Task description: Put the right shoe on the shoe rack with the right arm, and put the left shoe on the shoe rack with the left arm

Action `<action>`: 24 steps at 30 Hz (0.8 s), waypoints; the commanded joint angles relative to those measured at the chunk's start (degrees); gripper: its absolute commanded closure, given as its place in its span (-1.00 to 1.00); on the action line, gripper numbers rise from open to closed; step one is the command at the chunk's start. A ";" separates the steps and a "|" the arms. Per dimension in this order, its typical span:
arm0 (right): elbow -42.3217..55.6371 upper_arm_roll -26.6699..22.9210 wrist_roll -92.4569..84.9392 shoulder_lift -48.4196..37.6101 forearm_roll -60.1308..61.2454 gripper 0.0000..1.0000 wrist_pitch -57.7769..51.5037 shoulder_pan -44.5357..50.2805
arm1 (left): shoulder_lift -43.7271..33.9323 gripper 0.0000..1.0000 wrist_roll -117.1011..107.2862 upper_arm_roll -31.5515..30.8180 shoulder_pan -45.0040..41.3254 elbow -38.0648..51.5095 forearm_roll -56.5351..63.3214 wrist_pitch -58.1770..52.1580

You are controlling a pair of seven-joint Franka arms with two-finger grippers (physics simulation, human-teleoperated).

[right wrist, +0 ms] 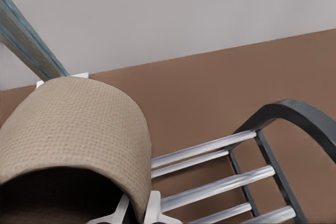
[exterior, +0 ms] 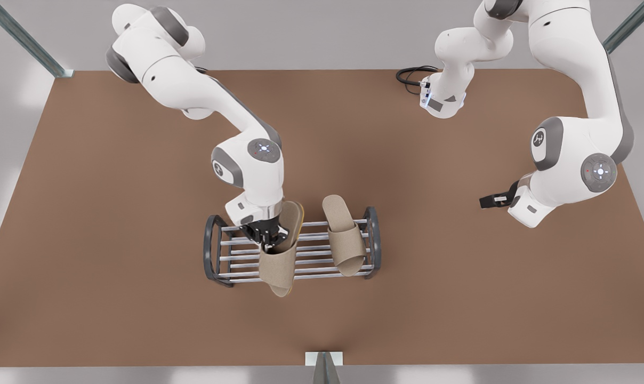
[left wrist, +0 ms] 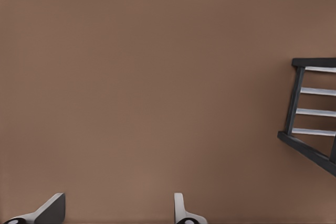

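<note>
The shoe rack [exterior: 231, 257] stands at the middle of the brown table. One beige slipper, the left shoe [exterior: 344, 240], lies flat across its bars toward the front view's right. My right gripper [exterior: 268, 233], on the arm at the front view's left, is shut on the other slipper, the right shoe [exterior: 279, 264], which hangs tilted over the rack's middle. In the right wrist view the woven strap [right wrist: 79, 124] sits close above the fingertips [right wrist: 155, 211] and the rack [right wrist: 220, 184]. My left gripper [exterior: 493, 200] waits open off to the front view's right; its fingers [left wrist: 52, 209] stand wide apart, the rack's end [left wrist: 310, 111] beyond them.
A black cable [exterior: 410, 74] lies at the table's back edge. Metal frame posts [exterior: 29, 42] stand at the back corners, and a bracket [exterior: 323, 358] sits at the front edge. Open table lies on both sides of the rack.
</note>
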 commanded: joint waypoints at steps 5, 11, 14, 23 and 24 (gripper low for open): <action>-4.29 2.85 1.10 -0.58 0.02 0.57 1.17 -4.57 | -0.05 -1.00 4.03 -0.02 -0.02 0.11 0.05 0.39; -8.78 4.88 -1.45 -1.10 1.16 0.57 4.24 -5.98 | -0.05 -1.00 3.86 -0.02 -0.20 0.11 0.05 1.18; -14.67 4.70 -2.42 -3.30 0.72 0.57 8.81 -6.95 | 0.12 -1.00 3.86 -0.02 -1.16 0.20 0.75 1.97; -15.73 4.70 -1.36 -3.56 0.20 -1.00 10.49 -6.86 | 0.47 -1.00 3.59 -0.02 -1.43 0.55 1.46 1.62; -15.72 4.79 -1.36 -3.65 0.20 -1.00 10.22 -6.86 | 0.47 -1.00 3.59 -0.02 -1.43 0.55 1.46 1.79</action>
